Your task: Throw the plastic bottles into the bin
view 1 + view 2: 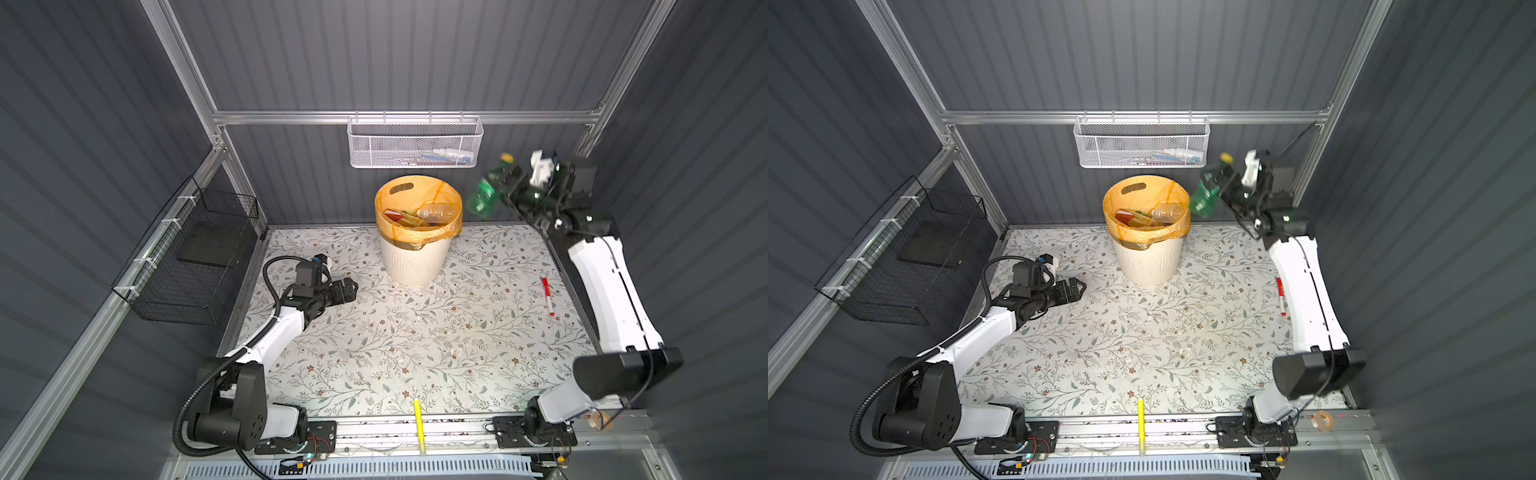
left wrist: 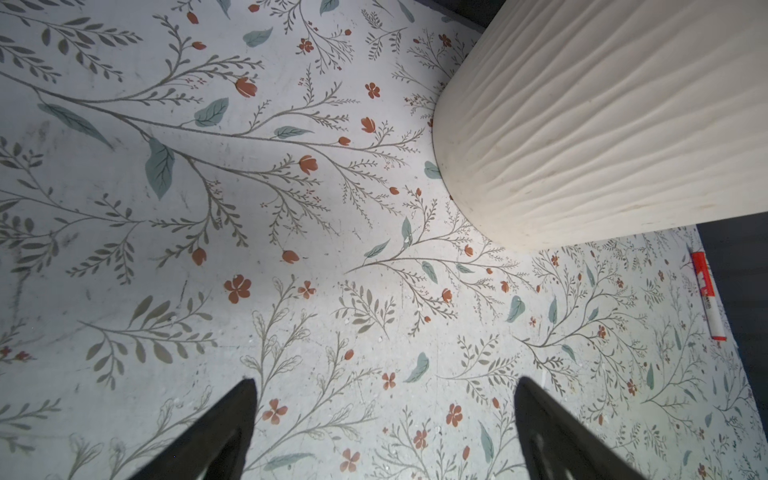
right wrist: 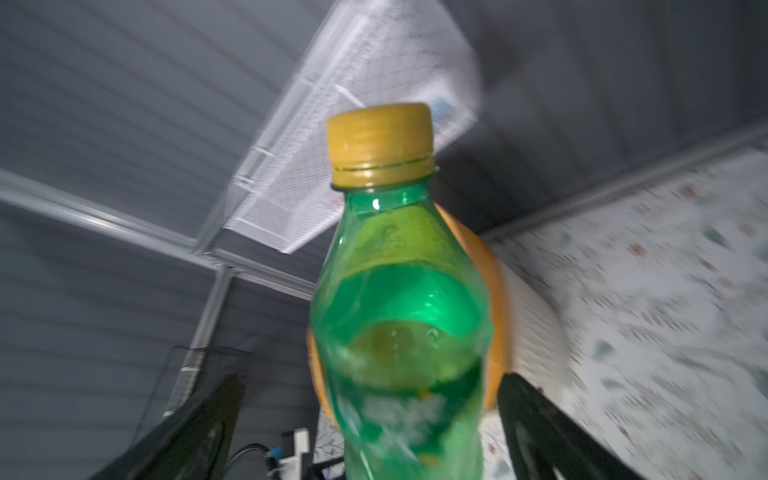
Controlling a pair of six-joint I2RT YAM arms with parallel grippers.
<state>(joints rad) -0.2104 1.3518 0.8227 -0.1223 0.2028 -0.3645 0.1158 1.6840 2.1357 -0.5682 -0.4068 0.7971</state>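
Our right end effector [image 3: 371, 377] stands spread, with gaps either side of the yellow-capped green bottle [image 3: 399, 291] between its fingers; the bin [image 1: 415, 257] is just beyond. We judge the bottle light, thin-walled and slippery: grip mid-body. The left end effector [image 2: 384, 380] is spread and empty.

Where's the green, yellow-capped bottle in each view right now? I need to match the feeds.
Top view: the green bottle is upper right, just right of the bin.
Top view: the same spot, right of the bin.
Left wrist: not in it; only the bin's wall shows.
Right wrist: it fills the middle of the picture.
Shared landmark: the bin, also behind the bottle in the right wrist view.
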